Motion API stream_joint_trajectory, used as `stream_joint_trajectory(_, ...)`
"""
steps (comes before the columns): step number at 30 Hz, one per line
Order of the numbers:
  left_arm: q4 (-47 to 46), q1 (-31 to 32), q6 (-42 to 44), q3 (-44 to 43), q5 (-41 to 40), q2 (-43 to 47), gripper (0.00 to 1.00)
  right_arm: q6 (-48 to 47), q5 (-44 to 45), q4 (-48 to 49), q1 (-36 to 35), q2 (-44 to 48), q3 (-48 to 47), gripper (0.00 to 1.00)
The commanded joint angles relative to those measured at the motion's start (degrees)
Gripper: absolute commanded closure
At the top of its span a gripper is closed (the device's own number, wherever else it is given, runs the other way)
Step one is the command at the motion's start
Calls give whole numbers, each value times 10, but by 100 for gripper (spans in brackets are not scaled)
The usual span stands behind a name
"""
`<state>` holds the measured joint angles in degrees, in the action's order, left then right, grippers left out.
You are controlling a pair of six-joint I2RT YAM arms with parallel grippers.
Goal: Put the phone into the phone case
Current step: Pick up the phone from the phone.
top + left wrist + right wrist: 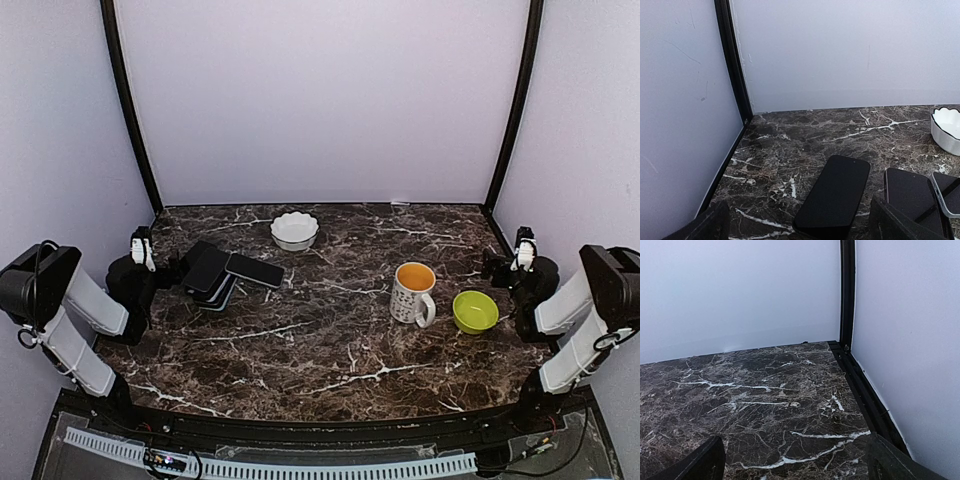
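A group of dark flat slabs lies at the table's left. A matte black slab, a phone [834, 194] [206, 268] by its look, lies nearest my left gripper. A glossy black slab [910, 195] sits right of it, and a slab with a light rim [949, 194] [255, 269] further right. I cannot tell which one is the phone case. My left gripper [172, 268] [800, 224] stands open just short of the matte slab, touching nothing. My right gripper [497, 268] [797, 461] stands open over bare marble at the far right.
A white scalloped bowl [294, 230] [948, 127] sits behind the slabs. A white mug [413, 292] with an orange inside and a green bowl [475, 311] stand right of centre, near my right gripper. Walls and black frame posts [735, 65] [846, 295] close in both sides.
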<state>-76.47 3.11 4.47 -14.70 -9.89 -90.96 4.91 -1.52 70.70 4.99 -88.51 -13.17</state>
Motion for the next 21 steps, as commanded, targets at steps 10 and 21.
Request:
stream_joint_trajectory(10,15,-9,2,0,23,5,1,-5,2,22,-2,1,-8,1)
stream_joint_trajectory(21,352,-8,-7,-157,-49,117,1,61,52,-204,1,256,-24,2)
